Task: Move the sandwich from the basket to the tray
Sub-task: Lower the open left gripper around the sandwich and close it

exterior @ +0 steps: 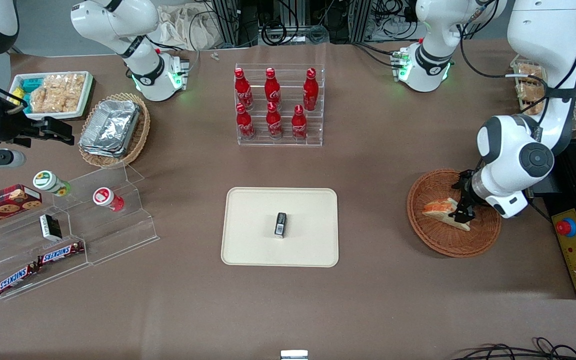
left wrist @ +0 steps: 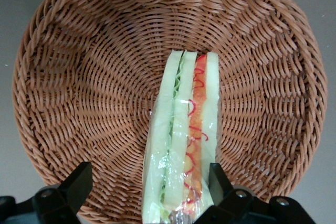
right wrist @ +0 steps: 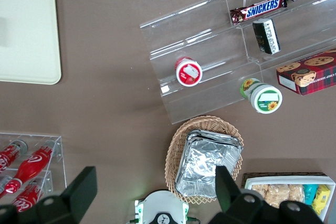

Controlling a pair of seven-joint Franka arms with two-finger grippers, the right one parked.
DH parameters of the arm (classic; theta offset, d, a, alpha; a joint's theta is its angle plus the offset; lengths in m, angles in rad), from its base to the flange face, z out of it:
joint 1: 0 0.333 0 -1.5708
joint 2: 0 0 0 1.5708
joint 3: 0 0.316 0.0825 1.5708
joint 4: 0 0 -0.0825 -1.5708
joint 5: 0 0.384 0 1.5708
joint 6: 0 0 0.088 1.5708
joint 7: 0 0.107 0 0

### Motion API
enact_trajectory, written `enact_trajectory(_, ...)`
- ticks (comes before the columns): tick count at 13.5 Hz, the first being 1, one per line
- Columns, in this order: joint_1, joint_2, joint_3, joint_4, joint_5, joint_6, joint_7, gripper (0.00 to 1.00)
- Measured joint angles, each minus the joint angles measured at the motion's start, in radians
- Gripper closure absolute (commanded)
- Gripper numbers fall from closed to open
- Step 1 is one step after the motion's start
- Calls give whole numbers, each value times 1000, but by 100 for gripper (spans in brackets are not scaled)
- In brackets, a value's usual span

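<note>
The sandwich (exterior: 440, 208) lies in the round reddish-brown basket (exterior: 448, 247) toward the working arm's end of the table. It is a plastic-wrapped wedge (left wrist: 184, 135) with green and orange-red filling. My left gripper (exterior: 462, 209) is above the basket (left wrist: 94, 77), open, and straddles the sandwich's wide end (left wrist: 149, 176). One finger (left wrist: 216, 179) is above the orange-side bread. The other finger (left wrist: 80, 181) stands well apart from the wedge. The cream tray (exterior: 253, 250) lies mid-table, nearer the front camera than the bottle rack.
A small black packet (exterior: 280, 224) stands on the tray's middle. A clear rack of red bottles (exterior: 279, 105) stands farther back. A yellow box with a red stop button (exterior: 573, 247) is beside the basket. Acrylic steps with snacks (exterior: 63, 235) lie toward the parked arm's end.
</note>
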Motion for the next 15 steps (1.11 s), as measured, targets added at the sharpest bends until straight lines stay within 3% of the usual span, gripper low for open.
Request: enact_trajectory(15,0,11,0,-2,0,38,-2,2)
